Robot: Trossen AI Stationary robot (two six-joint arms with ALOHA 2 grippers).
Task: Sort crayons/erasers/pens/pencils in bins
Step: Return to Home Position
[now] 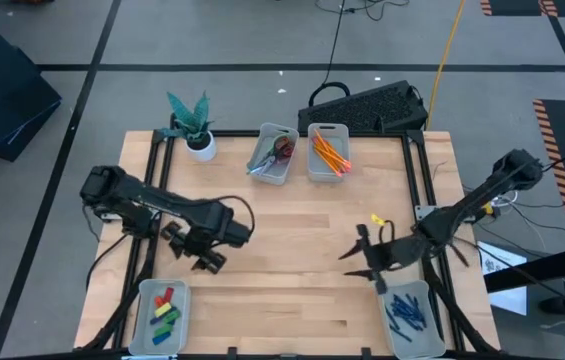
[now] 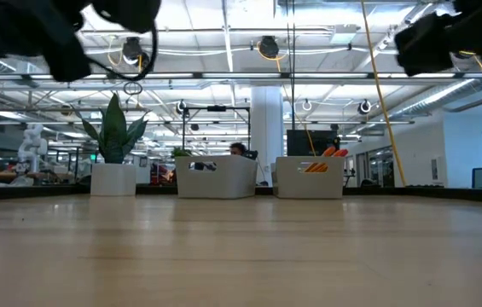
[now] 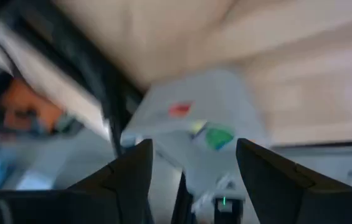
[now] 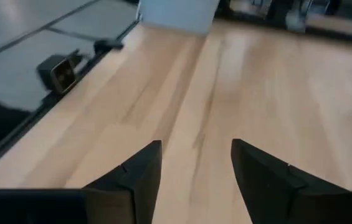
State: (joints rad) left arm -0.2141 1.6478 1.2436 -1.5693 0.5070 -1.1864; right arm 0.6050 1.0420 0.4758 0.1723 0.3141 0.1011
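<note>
Over the bare wooden table [image 1: 292, 250] both arms hang with nothing in their jaws: the left gripper [image 1: 205, 258] sits fingers apart just above the near-left bin holding the erasers [image 1: 165, 310], and the right gripper [image 1: 362, 262] is spread too, beside the near-right bin of pens [image 1: 407, 312]. Pencils [image 1: 329, 152] lie in a far bin [image 1: 327, 160]. Looks like sorting's basically finished, since nothing loose is left on the wood.

High overhead; low table-level; both share far bins [image 1: 292, 152]; wrists blurry.
</note>
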